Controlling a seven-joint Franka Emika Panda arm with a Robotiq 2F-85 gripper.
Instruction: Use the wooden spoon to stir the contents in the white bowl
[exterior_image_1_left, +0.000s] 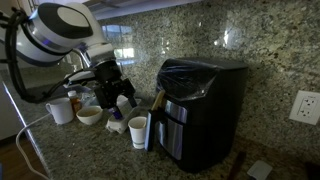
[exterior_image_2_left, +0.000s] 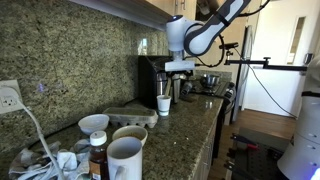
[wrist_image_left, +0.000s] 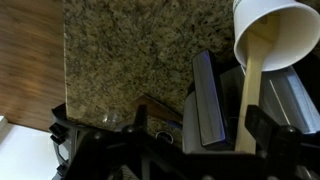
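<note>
a: wrist view first. where's the wooden spoon (wrist_image_left: 250, 95)?
b: it stands in the white cup (wrist_image_left: 275, 35), with its handle leaning out toward the camera, just beside the black appliance (wrist_image_left: 210, 100). i'd guess it's parked upright so the handle is free to pinch.
a: and the claw (wrist_image_left: 160, 135)?
b: its dark fingers sit wide apart along the bottom edge. it looks released, with nothing in it.
a: in an exterior view?
b: the claw (exterior_image_1_left: 112, 93) hangs over the counter (exterior_image_1_left: 100, 150), between the cup (exterior_image_1_left: 138, 130) and the white bowl (exterior_image_1_left: 90, 116), which is tan inside. a mug (exterior_image_1_left: 60, 110) stands just beside the bowl. the appliance (exterior_image_1_left: 205, 110) crowds the cup's far side, so a grasp likely has to come from above.
a: and in an exterior view along the counter?
b: the bowl (exterior_image_2_left: 130, 133) sits near the lens, hemmed in by the mug (exterior_image_2_left: 125, 158), a smaller bowl (exterior_image_2_left: 93, 123) and a bottle (exterior_image_2_left: 97, 155). the cup (exterior_image_2_left: 163, 103) is well apart from it, below the claw (exterior_image_2_left: 180, 70). a long spoon stirring there could clip those neighbours.
</note>
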